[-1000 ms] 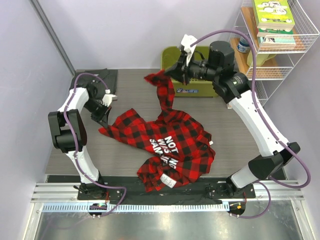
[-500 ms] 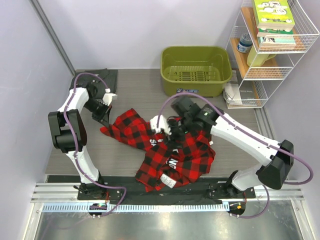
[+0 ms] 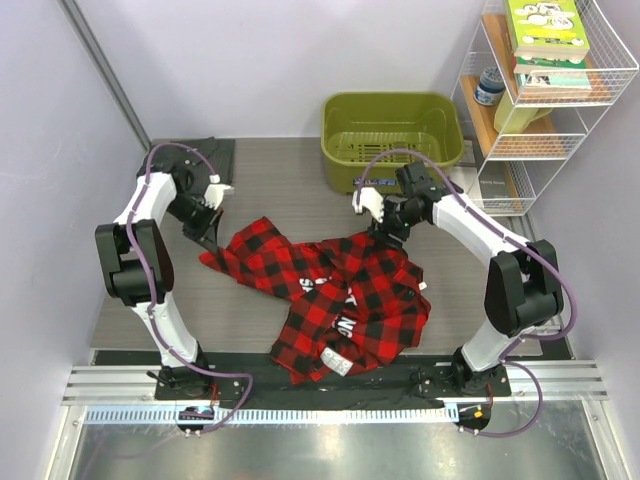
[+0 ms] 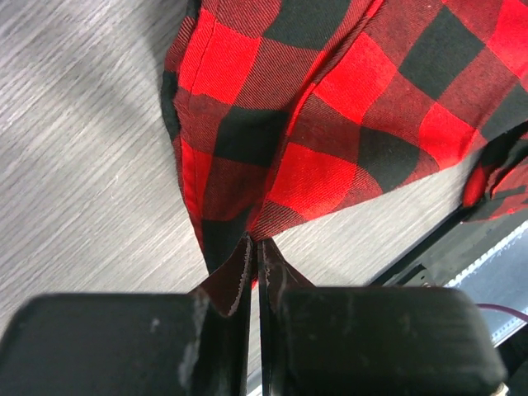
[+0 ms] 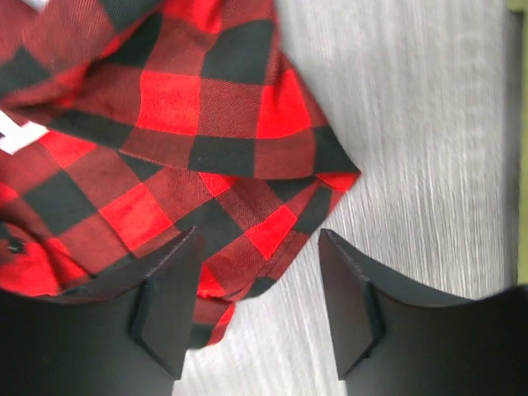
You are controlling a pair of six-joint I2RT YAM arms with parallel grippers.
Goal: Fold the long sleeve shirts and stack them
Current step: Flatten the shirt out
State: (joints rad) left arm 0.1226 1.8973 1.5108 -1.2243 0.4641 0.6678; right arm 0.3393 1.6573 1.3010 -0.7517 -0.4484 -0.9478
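Observation:
The red-and-black plaid shirt (image 3: 335,295) lies crumpled mid-table, white lettering showing and a white label (image 3: 337,362) at its near edge. My left gripper (image 3: 207,240) is shut on the shirt's left corner; in the left wrist view the jaws (image 4: 256,246) pinch the cloth's tip, with the plaid (image 4: 330,124) spreading away from them. My right gripper (image 3: 385,225) stands open over the shirt's far right edge. In the right wrist view the fingers (image 5: 257,247) straddle a plaid corner (image 5: 165,107) without holding it. The dark grey shirt (image 3: 197,155) lies flat at the far left corner.
An olive green basin (image 3: 390,135) stands at the back right of the table. Beside it a booklet (image 3: 468,185) lies flat. A white wire shelf (image 3: 545,90) with books stands to the right. A black strip (image 3: 250,365) runs along the near edge.
My right gripper held a sleeve high at the back, swung down over the shirt, let go, and now stands open at the shirt's far right edge. The left gripper has kept its grip.

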